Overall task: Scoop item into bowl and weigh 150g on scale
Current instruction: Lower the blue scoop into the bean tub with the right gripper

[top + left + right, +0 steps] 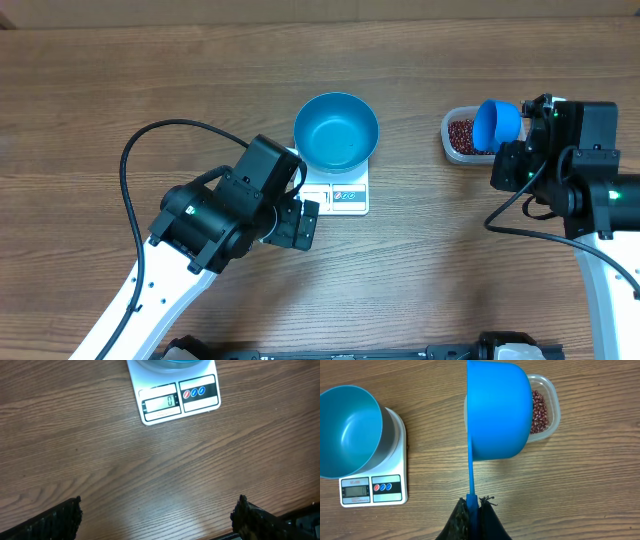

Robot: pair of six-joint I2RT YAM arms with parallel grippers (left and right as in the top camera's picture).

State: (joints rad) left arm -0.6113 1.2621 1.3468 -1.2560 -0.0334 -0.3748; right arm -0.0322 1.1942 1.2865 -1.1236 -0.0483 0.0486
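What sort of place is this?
Likely a robotics test bench, not a kitchen: two robot arms at a wood-grain table, a bowl on a scale, and the right gripper holding a scoop at a tub of beans.

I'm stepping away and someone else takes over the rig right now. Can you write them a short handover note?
Left gripper: open, holding nothing, well above the table just in front of the scale.
Right gripper: shut on the handle of the blue scoop, which is tipped on its side over the clear tub of beans; the overhead view shows no beans in it.
Bowl: on the scale, empty; the display reads zero.
Done: bowl placed, scoop picked up.
Left: scoop beans into the bowl until the scale shows 150 g.
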